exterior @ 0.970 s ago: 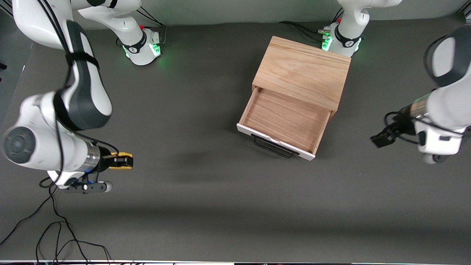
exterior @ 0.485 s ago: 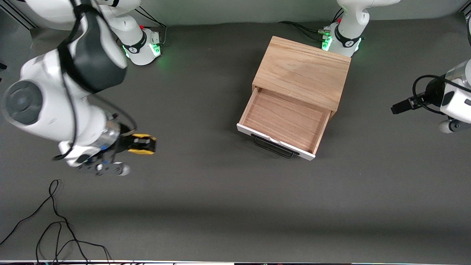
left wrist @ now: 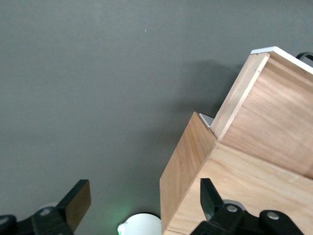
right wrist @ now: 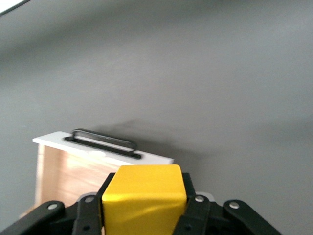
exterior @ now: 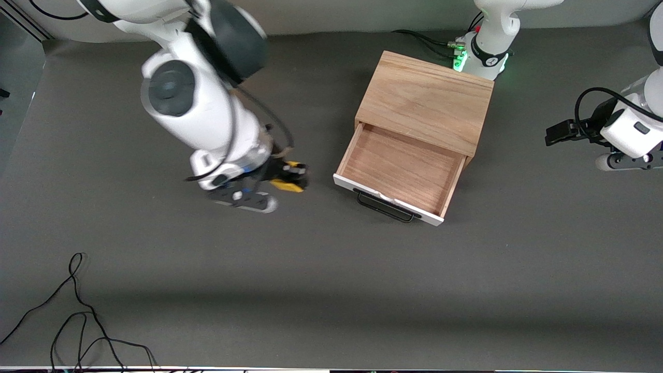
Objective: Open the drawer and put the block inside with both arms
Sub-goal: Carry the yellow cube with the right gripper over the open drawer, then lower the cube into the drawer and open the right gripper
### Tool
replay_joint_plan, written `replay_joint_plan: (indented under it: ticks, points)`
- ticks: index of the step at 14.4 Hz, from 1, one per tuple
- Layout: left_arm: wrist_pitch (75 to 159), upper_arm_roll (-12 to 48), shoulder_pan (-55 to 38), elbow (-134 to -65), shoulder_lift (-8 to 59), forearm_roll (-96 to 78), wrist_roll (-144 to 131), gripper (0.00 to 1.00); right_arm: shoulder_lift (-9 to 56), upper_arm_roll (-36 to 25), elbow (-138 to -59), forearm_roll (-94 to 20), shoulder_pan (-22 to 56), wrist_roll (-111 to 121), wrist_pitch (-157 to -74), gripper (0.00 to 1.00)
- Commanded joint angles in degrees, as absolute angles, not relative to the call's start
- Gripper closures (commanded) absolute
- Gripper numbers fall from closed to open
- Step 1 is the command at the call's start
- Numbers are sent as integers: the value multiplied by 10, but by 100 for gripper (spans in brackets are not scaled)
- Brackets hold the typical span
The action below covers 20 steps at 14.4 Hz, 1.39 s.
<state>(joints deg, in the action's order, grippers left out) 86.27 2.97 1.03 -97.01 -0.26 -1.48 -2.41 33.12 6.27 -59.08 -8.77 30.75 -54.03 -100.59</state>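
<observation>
Right now the block (exterior: pixel 288 176), a small bright yellow cube, sits clamped between the fingers of the right gripper (exterior: pixel 290 177), up in the air over bare table (exterior: pixel 331 290) just beside the drawer (exterior: pixel 400 168), toward the right arm's end. In the right wrist view the cube (right wrist: pixel 145 201) fills the space between the black fingers (right wrist: pixel 88 215), with the drawer's white front panel (right wrist: pixel 102 149) and black wire handle (right wrist: pixel 104 140) ahead of it.

The drawer stands pulled out of its light oak box (exterior: pixel 427 101), its light wood floor bare to the eye and its handle (exterior: pixel 386 207) facing the front camera. The box sits close to the left arm's green-lit base (exterior: pixel 479 57).

The left gripper (exterior: pixel 557 132) hangs over the table at the left arm's end, well apart from the box. Its fingers (left wrist: pixel 78 200) stand wide apart with nothing between them, and its wrist camera looks past them at the side of the oak box (left wrist: pixel 188 166) and the open drawer (left wrist: pixel 274 117).

A loose black cable (exterior: pixel 77 316) lies curled on the table at the corner nearest the front camera, at the right arm's end.
</observation>
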Motion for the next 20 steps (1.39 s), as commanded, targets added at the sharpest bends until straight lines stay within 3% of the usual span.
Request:
replay_joint_plan:
  ticks: [1, 5, 10, 20]
  points:
    - [875, 29, 8, -991, -24, -7, 1, 0, 376, 62, -571, -90, 362, -646, -1083, 67]
    - [907, 33, 3, -992, -20, -3, -4, 0, 436, 58, -574, -68, 434, -688, -1143, 67]
    - [927, 33, 2, -987, -11, -3, -3, 0, 485, 58, -580, -65, 465, -717, -1149, 67]
    - [926, 29, -12, -952, 17, -3, -1, 0, 514, 62, -614, -67, 482, -783, -1179, 64]
